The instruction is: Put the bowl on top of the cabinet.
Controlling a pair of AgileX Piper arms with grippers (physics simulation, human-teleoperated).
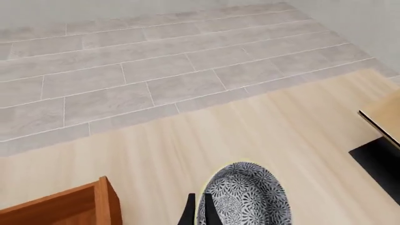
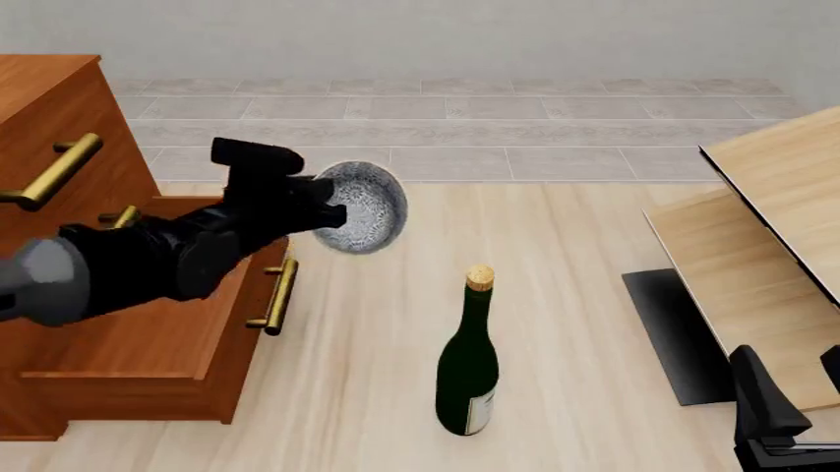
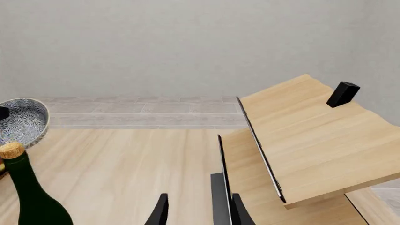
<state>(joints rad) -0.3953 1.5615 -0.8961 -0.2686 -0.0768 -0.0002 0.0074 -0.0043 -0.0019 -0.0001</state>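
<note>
The bowl, speckled grey-white with a bluish pattern, hangs in the air tipped on its side, just right of the cabinet. My left gripper is shut on its rim, one dark finger on each side of the rim in the left wrist view, where the bowl fills the space beside the gripper. A corner of the cabinet shows close by there. The bowl also appears in the right wrist view. My right gripper is low at the near right, open and holding nothing.
A dark green wine bottle with a cork stands upright on the pale floor, nearer than the bowl; the bottle is close in the right wrist view. Pale light-wood panelled furniture occupies the right side. Brass handles stick out of the cabinet's front.
</note>
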